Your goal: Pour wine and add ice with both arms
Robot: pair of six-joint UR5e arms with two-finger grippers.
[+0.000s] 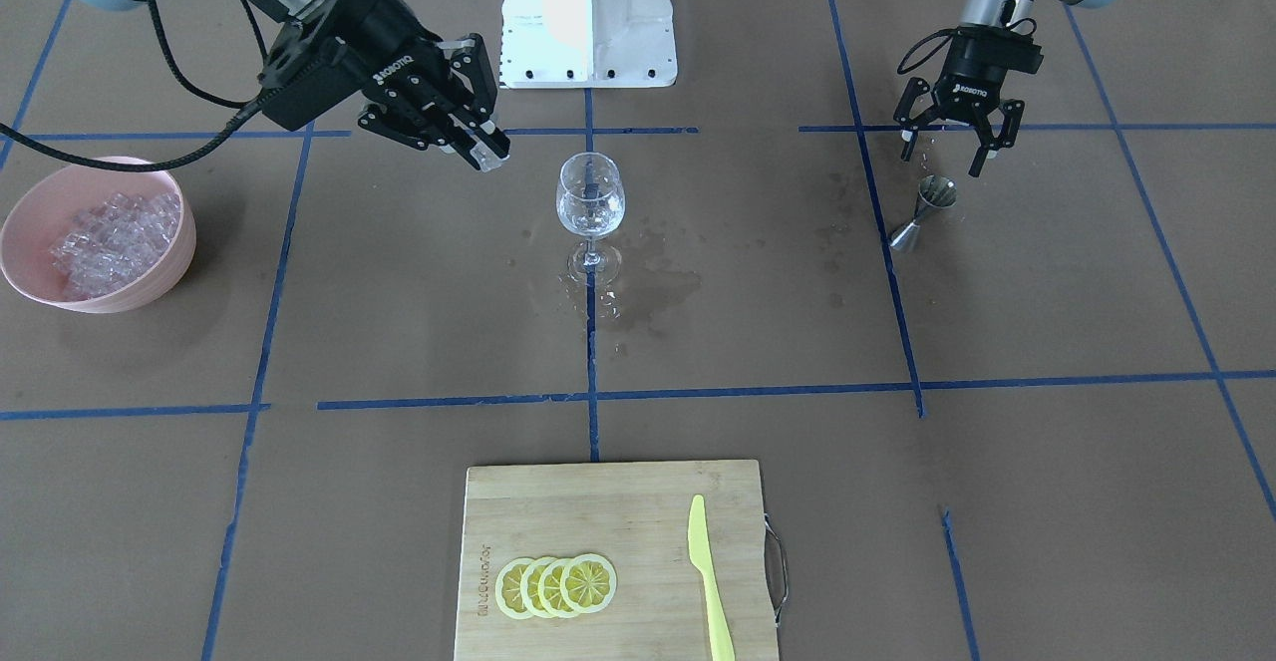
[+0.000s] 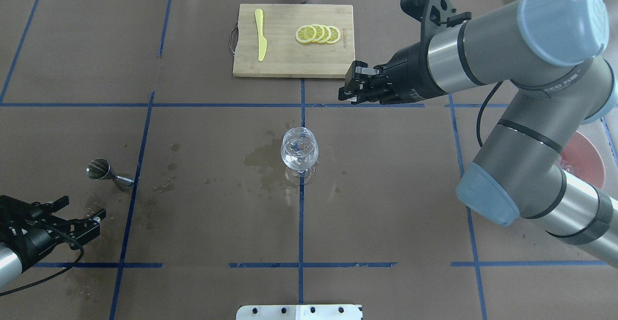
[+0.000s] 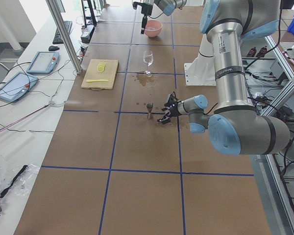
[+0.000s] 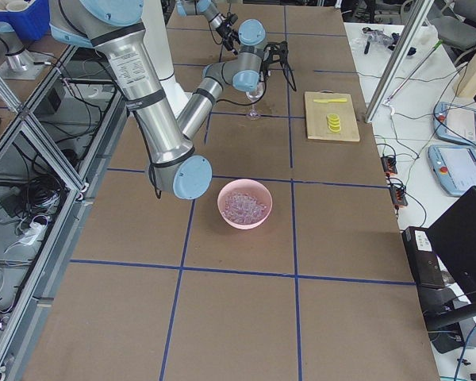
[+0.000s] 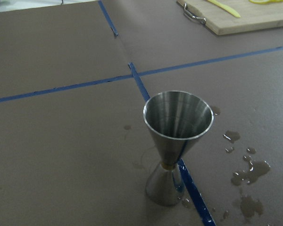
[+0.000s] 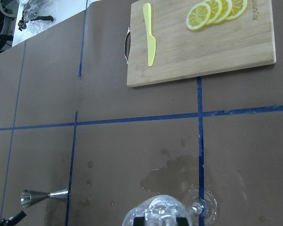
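Note:
A clear stemmed wine glass (image 1: 590,207) stands upright at the table's centre, with clear glinting contents I cannot make out; the wine cannot be told apart. It also shows in the overhead view (image 2: 299,153). My right gripper (image 1: 485,151) hangs above the table, to the robot's right of the glass, shut on a small clear ice cube (image 1: 488,157). The ice (image 1: 115,237) is heaped in a pink bowl (image 1: 20,272). My left gripper (image 1: 952,148) is open and empty, just behind an upright steel jigger (image 1: 927,210).
Wet spill patches (image 1: 648,287) lie around the glass foot, and drops lie near the jigger (image 5: 247,172). A wooden cutting board (image 1: 598,511) with lemon slices (image 1: 558,584) and a yellow knife (image 1: 708,581) lies at the operators' edge. The white base block (image 1: 588,13) is behind the glass.

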